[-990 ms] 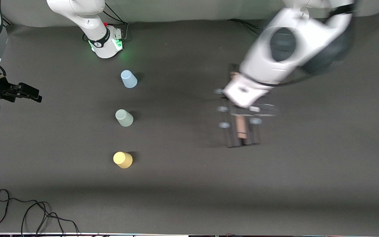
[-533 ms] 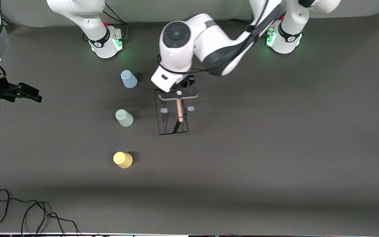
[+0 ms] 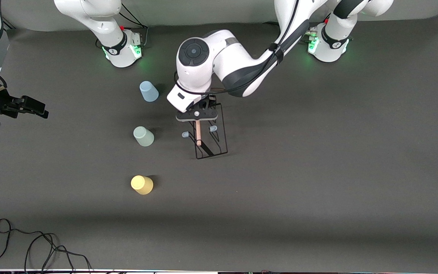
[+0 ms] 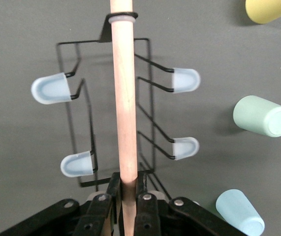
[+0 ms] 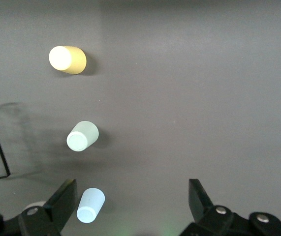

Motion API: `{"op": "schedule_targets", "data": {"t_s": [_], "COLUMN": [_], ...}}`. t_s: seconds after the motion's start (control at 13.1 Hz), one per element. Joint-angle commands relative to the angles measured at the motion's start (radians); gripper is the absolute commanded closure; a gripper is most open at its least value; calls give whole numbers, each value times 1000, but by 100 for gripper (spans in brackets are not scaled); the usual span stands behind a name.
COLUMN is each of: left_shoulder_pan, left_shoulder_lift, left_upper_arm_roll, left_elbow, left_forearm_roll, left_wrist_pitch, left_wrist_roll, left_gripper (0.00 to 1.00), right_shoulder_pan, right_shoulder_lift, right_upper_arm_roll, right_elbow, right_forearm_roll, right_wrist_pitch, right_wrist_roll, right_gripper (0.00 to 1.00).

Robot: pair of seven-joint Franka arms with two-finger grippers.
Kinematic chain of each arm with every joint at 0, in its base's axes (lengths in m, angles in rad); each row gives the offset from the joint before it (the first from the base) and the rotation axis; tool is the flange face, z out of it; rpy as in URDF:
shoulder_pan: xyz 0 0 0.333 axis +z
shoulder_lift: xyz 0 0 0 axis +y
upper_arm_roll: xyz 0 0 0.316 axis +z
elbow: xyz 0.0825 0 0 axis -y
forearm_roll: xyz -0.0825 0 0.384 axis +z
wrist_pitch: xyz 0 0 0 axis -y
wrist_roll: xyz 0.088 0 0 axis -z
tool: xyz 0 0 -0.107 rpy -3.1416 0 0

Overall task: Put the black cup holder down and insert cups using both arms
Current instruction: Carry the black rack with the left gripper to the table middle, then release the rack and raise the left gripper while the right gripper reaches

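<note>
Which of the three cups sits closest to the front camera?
The pale yellow cup: it is lowest in the front view, with the mint green cup next and the light blue cup nearest the robots' bases.

Taking the black cup holder as the landmark: the left gripper is clamped on its wooden handle, and that arm spans the space above it, barring any approach from over the top. Toward the right arm's end stand three upside-down cups in a row, well apart from one another: the blue cup, the mint cup nearest the holder, and the yellow cup. Bare table lies nearer the front camera and toward the left arm's end. The right gripper hangs wide open high above the table, past the cups
</note>
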Motion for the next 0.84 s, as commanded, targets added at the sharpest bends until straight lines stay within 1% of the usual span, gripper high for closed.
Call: {"op": "schedule_targets", "data": {"t_s": [0.0,0.3,0.53,0.61,0.69,0.76], "left_shoulder_pan": [-15,-15,-11,-8,0,0], "left_shoulder_lift": [47,61,70,70,64,53], "left_upper_arm_roll": [12,12,12,14,15,17], "left_elbow": [43,-27,-32,-31,-31,-20], "left_forearm_roll": [7,8,4,1,7,10], "left_wrist_pitch": [32,156,166,166,164,154], "left_wrist_roll": [3,-26,-26,-26,-26,-26], "left_gripper": [100,100,100,85,1,0], "right_shoulder_pan": [9,9,9,9,9,11], "right_shoulder_lift": [-13,-13,-13,-13,-11,-11], "right_upper_arm_roll": [-7,-7,-7,-7,-7,-7], "right_elbow": [-6,-6,-6,-6,-4,-4], "right_forearm_roll": [-18,-18,-18,-18,-16,-15], "right_wrist_pitch": [-6,-6,-6,-6,-6,-6], "right_wrist_roll": [-8,-8,-8,-8,-7,-5], "right_gripper": [0,0,0,0,0,0]}}
